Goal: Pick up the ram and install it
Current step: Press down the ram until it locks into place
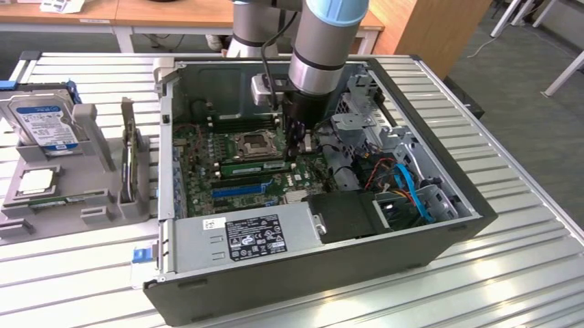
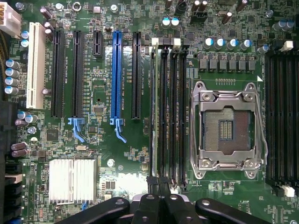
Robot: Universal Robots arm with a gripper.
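The ram [image 1: 251, 167] is a thin green stick standing on edge in a memory slot of the motherboard, just beside the empty processor socket [image 1: 254, 145]. In the wrist view the ram [image 2: 154, 107] shows edge-on in the outermost of several black slots. My gripper [image 1: 294, 152] reaches down into the open computer case and hangs over one end of the stick. Its black fingertips [image 2: 159, 183] are shut together right above that end, with nothing visibly between them. Whether they touch the stick I cannot tell.
The case walls [image 1: 438, 225] close in the motherboard, with the power supply [image 1: 242, 236] in front and drive cages and cables [image 1: 401, 178] at the exterior view's right. A grey tray [image 1: 100, 212] outside holds a hard drive [image 1: 41, 123] and a silver processor chip [image 1: 37, 181].
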